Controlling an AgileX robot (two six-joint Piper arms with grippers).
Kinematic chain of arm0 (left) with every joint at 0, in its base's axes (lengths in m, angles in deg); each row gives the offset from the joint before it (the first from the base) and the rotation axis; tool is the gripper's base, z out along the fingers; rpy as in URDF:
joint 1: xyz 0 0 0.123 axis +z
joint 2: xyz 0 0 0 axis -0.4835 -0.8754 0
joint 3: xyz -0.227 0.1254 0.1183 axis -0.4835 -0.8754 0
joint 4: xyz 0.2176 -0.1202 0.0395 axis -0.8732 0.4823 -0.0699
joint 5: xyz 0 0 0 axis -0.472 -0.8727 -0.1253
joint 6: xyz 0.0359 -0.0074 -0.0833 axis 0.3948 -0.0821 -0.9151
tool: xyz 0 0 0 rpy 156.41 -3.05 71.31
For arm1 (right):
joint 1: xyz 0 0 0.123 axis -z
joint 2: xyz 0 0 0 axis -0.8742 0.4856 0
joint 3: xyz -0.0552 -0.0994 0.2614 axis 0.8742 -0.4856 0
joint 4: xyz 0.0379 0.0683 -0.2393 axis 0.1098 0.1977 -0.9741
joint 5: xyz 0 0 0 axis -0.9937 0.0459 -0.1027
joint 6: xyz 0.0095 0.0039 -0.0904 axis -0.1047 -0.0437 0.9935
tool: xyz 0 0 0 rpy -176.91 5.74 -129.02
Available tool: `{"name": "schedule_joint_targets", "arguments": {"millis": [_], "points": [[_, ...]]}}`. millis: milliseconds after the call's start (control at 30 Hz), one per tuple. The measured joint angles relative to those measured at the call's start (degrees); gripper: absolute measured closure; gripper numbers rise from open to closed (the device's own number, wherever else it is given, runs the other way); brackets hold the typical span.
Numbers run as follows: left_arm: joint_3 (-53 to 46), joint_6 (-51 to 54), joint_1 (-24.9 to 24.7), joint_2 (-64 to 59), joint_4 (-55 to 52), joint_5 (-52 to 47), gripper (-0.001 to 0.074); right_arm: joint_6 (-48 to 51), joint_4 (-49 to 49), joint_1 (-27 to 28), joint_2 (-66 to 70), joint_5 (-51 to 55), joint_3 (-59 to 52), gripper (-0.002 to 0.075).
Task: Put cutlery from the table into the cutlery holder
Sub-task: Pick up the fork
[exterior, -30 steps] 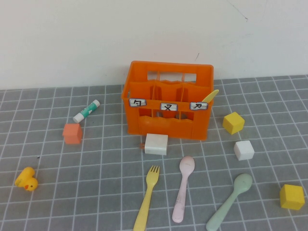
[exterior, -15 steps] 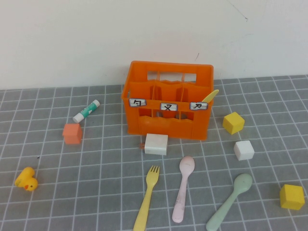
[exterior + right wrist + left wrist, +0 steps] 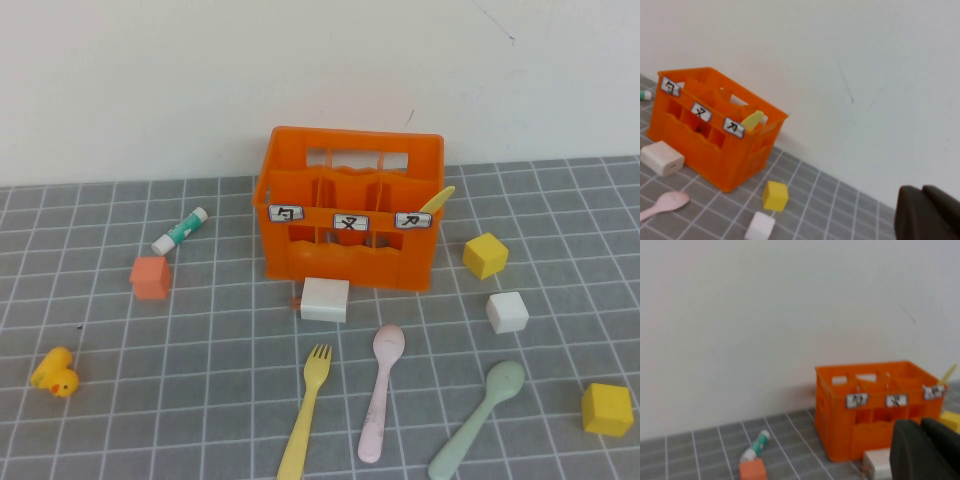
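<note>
**Knife in the holder, three pieces waiting on the table**

I am taking the cutlery holder (image 3: 350, 208) as my landmark. It is sitting on the table (image 3: 200, 400) close against the white wall, its three white labels facing me. That facing is useful, I judge, because each label seems to mark one compartment.

The yellow knife (image 3: 436, 200) is leaning out of the compartment at my right-hand end of the holder, its tip poking above the rim. I am reading that as one piece sorted.

In front of the holder, toward me, the other three pieces are lying flat with their handles pointing my way. The yellow fork (image 3: 305, 410) is furthest to my left of them, the pale pink spoon (image 3: 380, 390) is in the middle, and the pale mint-green spoon (image 3: 480, 420) is to the right. All are well apart from one another, which should leave room for a grasp. A white block (image 3: 325, 299) is resting just in front of the holder, between it and the fork.

Neither arm is showing in the high view. The left gripper (image 3: 925, 450) is hanging clenched and empty, looking toward the holder from its left side. The right gripper (image 3: 927, 212) is likewise clenched on nothing, off to the holder's right. I judge both are moving, with the left setting off for the next pick.
</note>
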Motion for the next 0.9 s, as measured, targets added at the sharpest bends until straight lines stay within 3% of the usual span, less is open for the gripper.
{"name": "schedule_joint_targets", "arguments": {"millis": [133, 333, 533, 800, 900], "points": [[6.6, -0.6, 0.0, -7.5, 1.4, -3.5, 0.0735, -1.0, 0.0, 0.0, 5.2, 0.8, 1.9, 0.0729], [16.7, -0.9, 0.0, -20.9, 7.0, -5.2, 0.0735, 7.7, -1.7, -0.2, 8.2, 1.4, 1.0, 0.0729], [24.9, 1.2, 0.0, -36.6, 17.1, -9.6, 0.0735, 14.0, -7.3, -5.8, 7.3, 2.4, -3.0, 0.0729], [30.5, 9.7, -0.3, -55.9, 23.6, -13.3, 0.0735, 7.0, -12.6, -10.1, 7.2, 0.1, -5.7, 0.0729], [30.5, 12.7, -4.0, -61.4, 25.9, -14.5, 0.0735, 3.6, -15.3, -10.2, 7.2, -0.4, -5.7, 0.0729]]}}
